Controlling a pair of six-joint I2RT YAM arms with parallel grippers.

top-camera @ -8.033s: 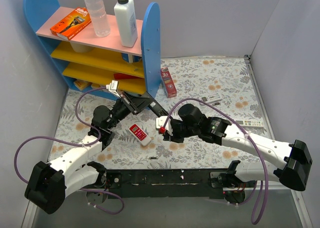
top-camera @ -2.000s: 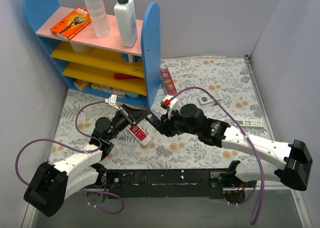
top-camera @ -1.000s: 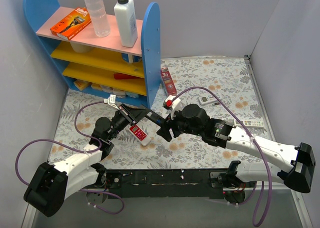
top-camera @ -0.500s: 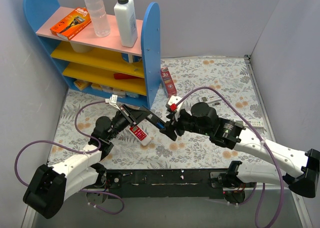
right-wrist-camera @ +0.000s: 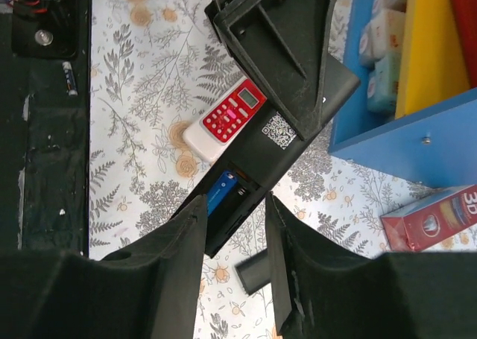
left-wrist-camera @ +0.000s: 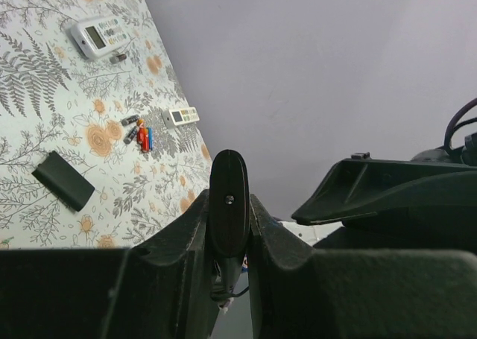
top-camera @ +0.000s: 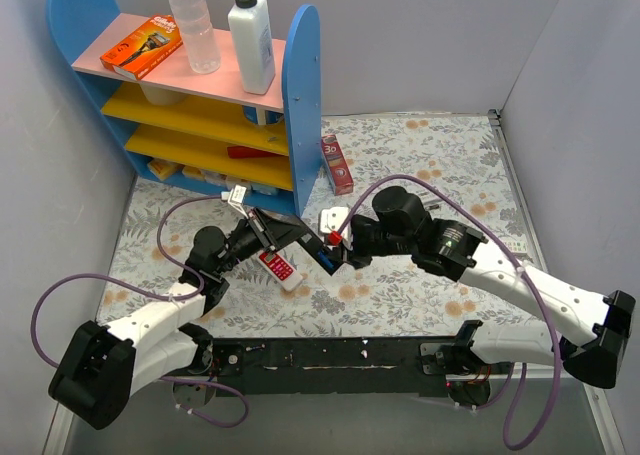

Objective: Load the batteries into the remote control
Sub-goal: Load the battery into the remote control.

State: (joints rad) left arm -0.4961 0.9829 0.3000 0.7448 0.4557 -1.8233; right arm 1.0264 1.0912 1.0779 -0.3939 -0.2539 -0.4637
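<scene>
Around the work we see the red-and-white remote (top-camera: 281, 267) lying on the flowered table (top-camera: 440, 145) just beside the raised remote control (top-camera: 300, 241). The blue shelf (top-camera: 300, 85) stands close behind the left gripper (top-camera: 270, 233), with a red box (top-camera: 337, 164) at its foot. The left gripper is clamped on the remote control's end and holds it off the cloth. The right gripper (right-wrist-camera: 232, 205) hovers right over it, fingers apart and gripping nothing.

The top view shows only part of the compartment under the right wrist. The right wrist view shows it open, with a blue battery (right-wrist-camera: 221, 191) seated in one slot and the slot beside it dark (we cannot tell whether it is filled). A black cover (right-wrist-camera: 253, 272) lies on the cloth nearby.

Only the left wrist view shows the loose batteries (left-wrist-camera: 140, 134), red, blue and dark, grouped near a small white remote (left-wrist-camera: 182, 115) and well apart from a larger white remote (left-wrist-camera: 100, 35). Beyond the right arm, the cloth runs to the grey wall (top-camera: 580, 95).
</scene>
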